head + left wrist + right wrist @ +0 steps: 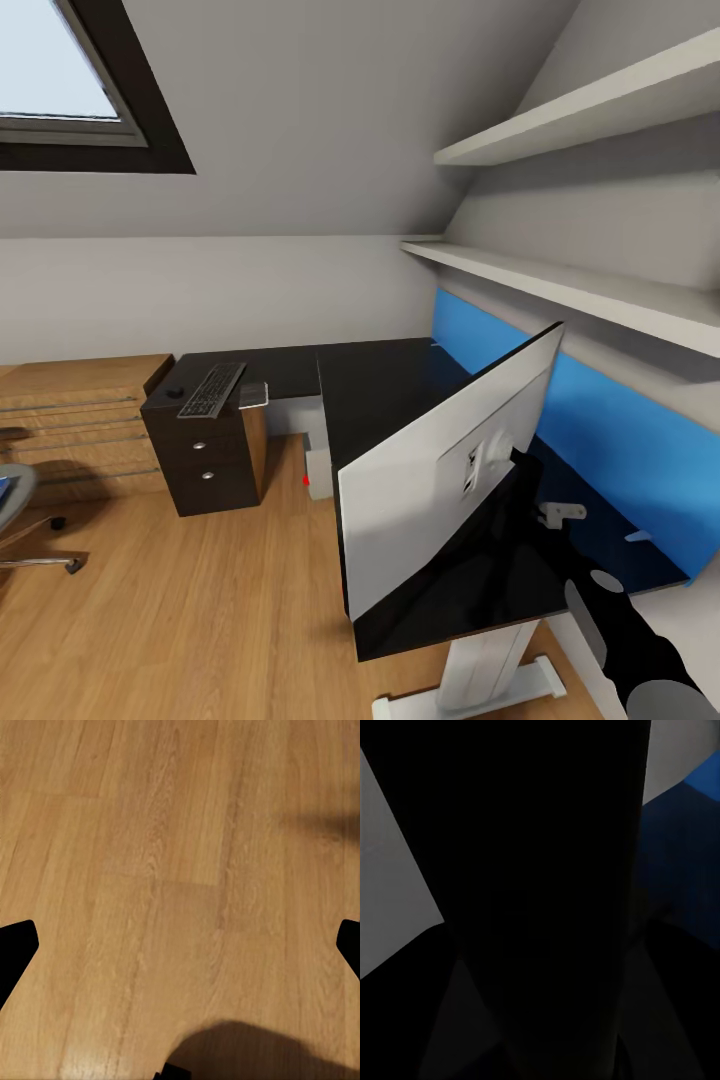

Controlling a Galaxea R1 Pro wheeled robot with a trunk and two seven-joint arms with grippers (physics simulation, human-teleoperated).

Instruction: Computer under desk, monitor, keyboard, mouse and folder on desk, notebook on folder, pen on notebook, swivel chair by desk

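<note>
In the head view, the monitor [440,480] is held up by the right gripper over the black L-shaped desk [385,385], tilted, with its grey back turned to the camera. The right arm [600,620] reaches from the lower right corner up to the bracket on the monitor's back; the right gripper itself is hidden there, its fingers clamped on the monitor. Behind the desk runs a blue panel [620,430], and above it two white shelves [580,290] are fixed on the wall. At the far end of the desk the keyboard [212,389] lies on top of a dark drawer cabinet [205,465], with the mouse [174,393] just beside it. A part of the swivel chair [20,510] shows at the left edge on the wooden floor [180,620].

In the left wrist view, the left gripper [180,945] hangs over the wooden floor [180,855], its two dark fingertips [15,945] wide apart and holding nothing.

In the right wrist view, a big dark shape is very close to the camera, with a piece of the blue panel [690,832] beside it. The fingers cannot be made out here.
</note>
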